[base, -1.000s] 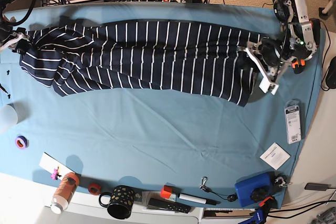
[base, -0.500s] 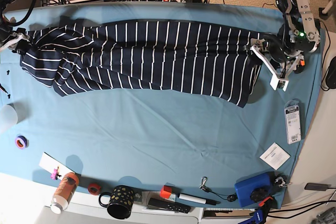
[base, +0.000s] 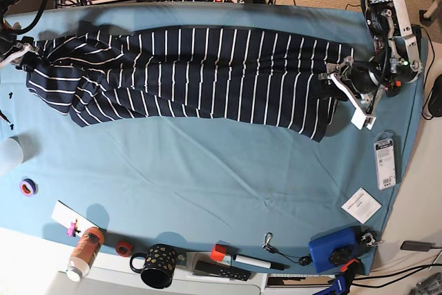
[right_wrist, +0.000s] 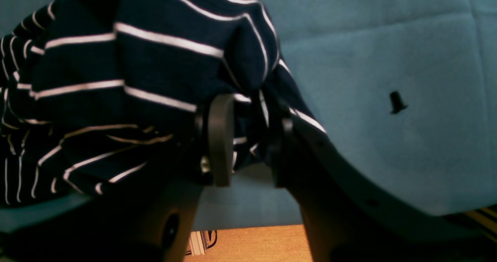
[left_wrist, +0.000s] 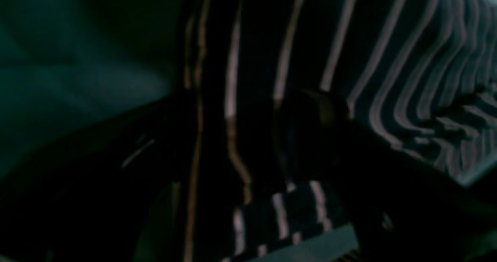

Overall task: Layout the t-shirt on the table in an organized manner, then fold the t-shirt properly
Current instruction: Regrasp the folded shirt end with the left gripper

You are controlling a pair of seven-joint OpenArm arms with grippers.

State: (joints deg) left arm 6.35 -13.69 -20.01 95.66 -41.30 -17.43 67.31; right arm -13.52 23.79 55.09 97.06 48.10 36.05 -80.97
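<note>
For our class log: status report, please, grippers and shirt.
Left gripper open at shirt's end. Right gripper shut on shirt's other end. Shirt stretched long across table, bunched, not folded. Nothing in the way.

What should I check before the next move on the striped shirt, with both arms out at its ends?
1. Right hand clamped on the t-shirt: ok; the right wrist view shows striped cloth pinched between its fingers.
2. Left hand free of the cloth: ok as far as the base view shows; its fingers stand wide at the shirt's end. The left wrist view is too dark to confirm.
3. Shirt spread flat: not ok; it lies as a long bunched band across the far side of the table, rumpled at the right hand's end.
4. Sleeves and hem located: cannot tell.
5. Room to spread: ok; the mug and the blue box sit at the near edge, away from the shirt.
</note>
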